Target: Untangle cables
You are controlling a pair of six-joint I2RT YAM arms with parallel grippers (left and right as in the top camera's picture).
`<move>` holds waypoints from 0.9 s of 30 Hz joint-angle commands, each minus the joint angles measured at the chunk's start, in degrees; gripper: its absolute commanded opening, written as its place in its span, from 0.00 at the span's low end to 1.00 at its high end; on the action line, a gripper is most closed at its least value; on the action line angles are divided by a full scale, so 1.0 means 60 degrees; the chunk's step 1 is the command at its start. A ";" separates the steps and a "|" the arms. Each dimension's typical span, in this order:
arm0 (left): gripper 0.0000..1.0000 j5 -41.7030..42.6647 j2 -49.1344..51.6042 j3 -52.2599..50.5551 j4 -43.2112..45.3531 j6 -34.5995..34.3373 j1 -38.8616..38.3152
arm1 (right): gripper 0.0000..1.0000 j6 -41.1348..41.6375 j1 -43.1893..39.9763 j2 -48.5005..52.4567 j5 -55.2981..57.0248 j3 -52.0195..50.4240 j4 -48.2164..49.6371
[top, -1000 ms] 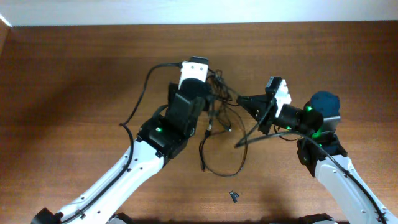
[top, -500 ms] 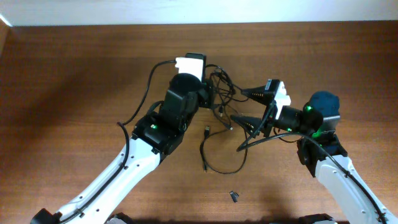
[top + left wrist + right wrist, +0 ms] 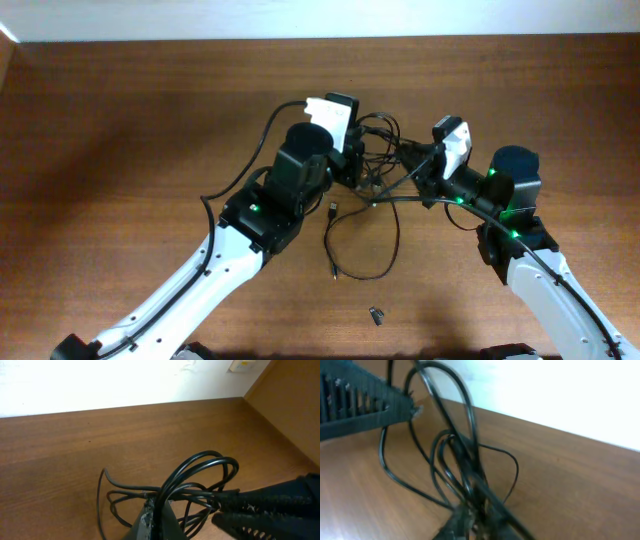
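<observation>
With left claw (image 3: 150, 516) clamped shut on cables (image 3: 200, 467) and right claw (image 3: 218, 508) nearly closed on same bundle, could cinch tangle tighter if pulled straight apart.

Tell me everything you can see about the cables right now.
The cables are thin, glossy black cords knotted into a bundle of loops between the left hand and right hand, both pinching it. One long loop trails onto the table, with small plug ends showing.
</observation>
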 commanded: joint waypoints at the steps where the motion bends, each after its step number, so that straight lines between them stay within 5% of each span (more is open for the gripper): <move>1: 0.00 0.0175 0.0015 0.0076 0.0138 -0.0091 -0.0168 | 0.04 -0.0029 0.0025 -0.0113 0.0124 0.0022 0.0022; 15: 0.06 -0.0958 0.0015 0.0076 -0.0280 -0.0018 -0.0182 | 0.04 0.0204 0.0040 -0.0240 -0.1665 0.0022 0.0758; 27: 0.59 -0.1206 0.0069 0.0073 -0.0561 -0.0015 -0.0164 | 0.04 0.0233 0.0040 -0.1916 -0.2364 0.0022 0.0211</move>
